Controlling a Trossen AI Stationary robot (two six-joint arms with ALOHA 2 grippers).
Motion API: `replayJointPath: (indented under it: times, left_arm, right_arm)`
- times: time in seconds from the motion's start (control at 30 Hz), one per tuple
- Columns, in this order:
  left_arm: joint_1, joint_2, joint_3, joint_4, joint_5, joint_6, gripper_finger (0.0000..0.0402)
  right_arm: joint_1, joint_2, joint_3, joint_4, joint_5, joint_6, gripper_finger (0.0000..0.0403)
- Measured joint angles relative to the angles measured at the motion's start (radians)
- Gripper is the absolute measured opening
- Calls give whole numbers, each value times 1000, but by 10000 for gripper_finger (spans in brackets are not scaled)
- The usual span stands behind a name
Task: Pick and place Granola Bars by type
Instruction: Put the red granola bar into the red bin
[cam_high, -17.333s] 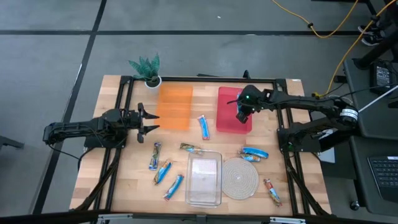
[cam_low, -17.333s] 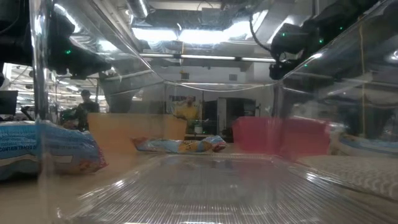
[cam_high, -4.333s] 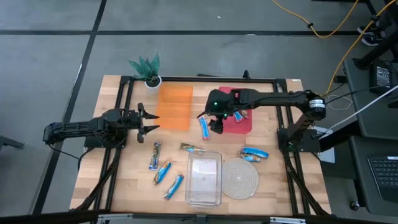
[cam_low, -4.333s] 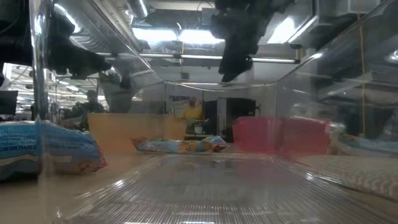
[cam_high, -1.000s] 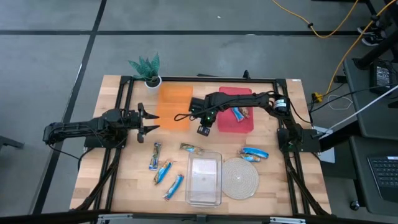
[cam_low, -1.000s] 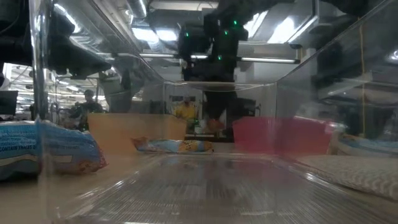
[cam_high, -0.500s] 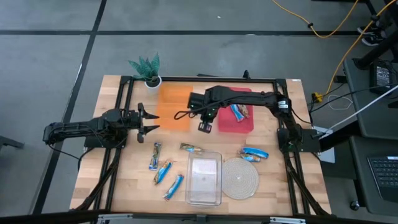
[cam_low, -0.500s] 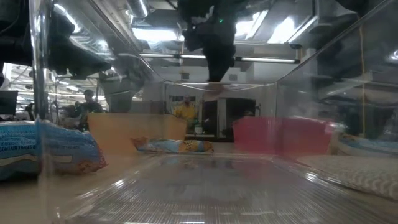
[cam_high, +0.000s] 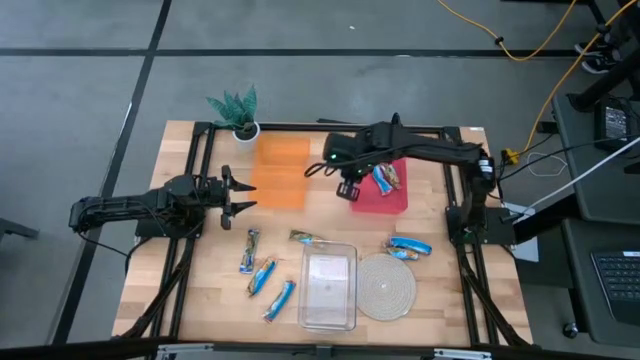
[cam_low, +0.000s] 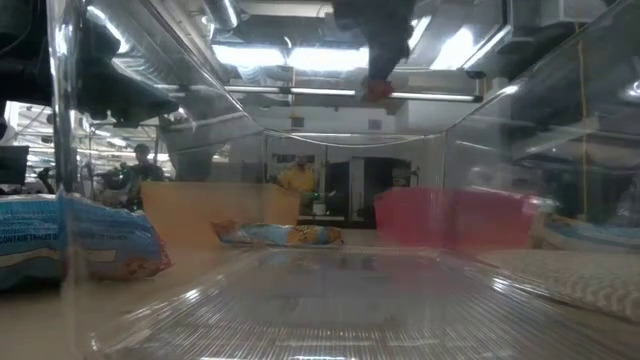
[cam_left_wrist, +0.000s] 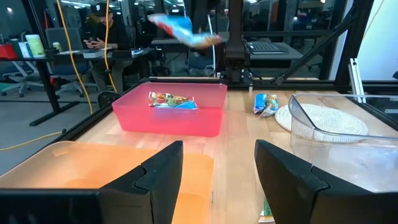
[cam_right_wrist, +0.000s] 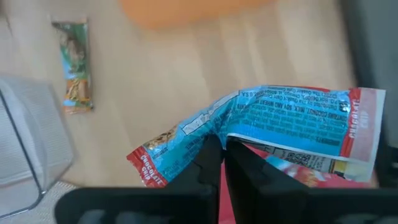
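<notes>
One shiny blue-wrapped granola bar (cam_right_wrist: 273, 127) hangs pinched in our right gripper (cam_right_wrist: 219, 155) jaws near the red plastic tray (cam_high: 392, 198); its thin grip could slip. Left gripper (cam_left_wrist: 217, 180) waits, jaws spread.

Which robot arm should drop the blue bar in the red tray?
The right gripper, probably: it already pinches the blue bar right over the red tray. The left gripper waits by the orange tray.
</notes>
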Motion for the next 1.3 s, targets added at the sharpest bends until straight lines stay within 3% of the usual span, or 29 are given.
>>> replayJointPath:
  times: [0.47, 0.7, 0.87, 1.3]
  left_arm:
    - [0, 0, 0, 0, 0, 0, 194]
    - [0, 0, 0, 0, 0, 0, 194]
    - [0, 0, 0, 0, 0, 0, 194]
    - [0, 0, 0, 0, 0, 0, 194]
  right_arm:
    - [-30, -149, -32, -54, 119, 5, 21]
    - [-94, -270, -333, 119, 110, -17, 21]
    - [-159, -340, -557, 312, 21, -57, 21]
    - [-327, -317, -893, 685, -184, -154, 21]
